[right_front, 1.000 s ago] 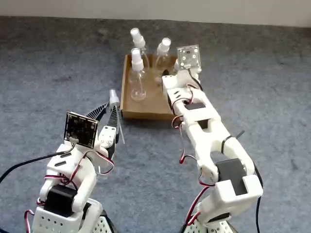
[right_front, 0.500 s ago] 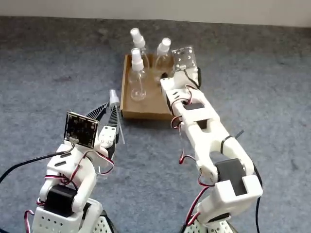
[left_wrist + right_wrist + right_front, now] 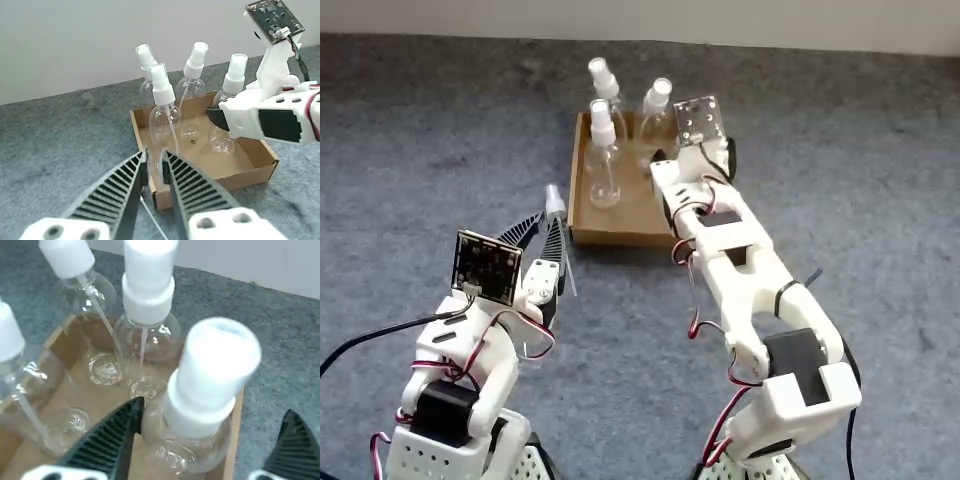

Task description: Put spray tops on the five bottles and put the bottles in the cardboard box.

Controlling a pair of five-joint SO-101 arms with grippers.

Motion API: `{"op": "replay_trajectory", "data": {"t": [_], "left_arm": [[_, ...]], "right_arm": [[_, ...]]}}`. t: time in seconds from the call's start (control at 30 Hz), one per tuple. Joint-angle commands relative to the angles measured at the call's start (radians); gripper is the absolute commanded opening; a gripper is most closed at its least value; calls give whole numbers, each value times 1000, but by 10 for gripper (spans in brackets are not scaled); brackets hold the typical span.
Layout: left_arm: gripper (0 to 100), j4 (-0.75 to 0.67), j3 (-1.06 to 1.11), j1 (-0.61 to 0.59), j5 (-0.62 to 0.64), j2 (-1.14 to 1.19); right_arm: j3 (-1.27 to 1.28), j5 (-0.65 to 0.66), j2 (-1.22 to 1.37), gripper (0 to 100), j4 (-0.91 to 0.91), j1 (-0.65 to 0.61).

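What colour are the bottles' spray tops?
White; the spray tops show best in the left wrist view.

Cardboard box: a shallow, open brown tray lying flat on the grey surface. Four clear, empty, round-bodied plastic bottles stand upright inside it, each capped with a white spray top whose thin dip tube runs down to the base. Two stand one behind the other along the left wall, the near-left bottle and the far-left bottle. The third bottle stands mid-box at the far wall, and the fourth bottle stands nearer the right wall, close beside the third. A loose spray top, white with a clear dip tube, is pinched at the tips of the left gripper, just outside the box's near-left corner.
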Motion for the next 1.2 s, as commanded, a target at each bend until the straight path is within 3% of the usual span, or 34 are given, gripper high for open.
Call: {"op": "replay_trajectory", "data": {"t": [0.0,0.13,0.57,1.17], "left_arm": [[10,-11,-30,-5,-3,-7],[10,-11,-30,-5,-5,-7],[10,-11,-30,-5,-5,-5],[10,-12,-30,-4,2,2]], "right_arm": [[-10,9,-73,375,4,-16],[-10,9,-77,434,15,-31],[-71,8,-96,437,61,-30],[-73,8,-426,437,337,-30]]}}
